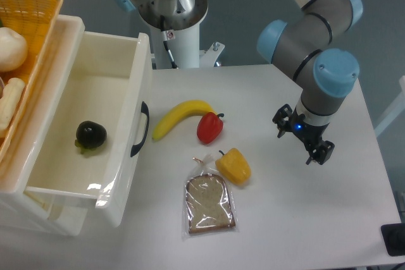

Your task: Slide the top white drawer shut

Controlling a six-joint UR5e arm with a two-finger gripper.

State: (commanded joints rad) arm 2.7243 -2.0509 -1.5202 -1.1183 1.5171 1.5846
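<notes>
The top white drawer (130, 99) stands pulled out at the left of the table, its front panel with a curved black handle (140, 129) facing right. A dark round fruit (91, 135) lies inside it. My gripper (302, 138) hangs over the right part of the table, far from the drawer and right of the food items. Its two dark fingers are spread apart and hold nothing.
A banana (179, 116), a red pepper (209, 128), a yellow pepper (233, 166) and bagged bread (209, 203) lie between drawer and gripper. A woven orange-yellow basket (28, 23) with pale items sits on the cabinet at far left. The arm's base (166, 11) stands behind the table.
</notes>
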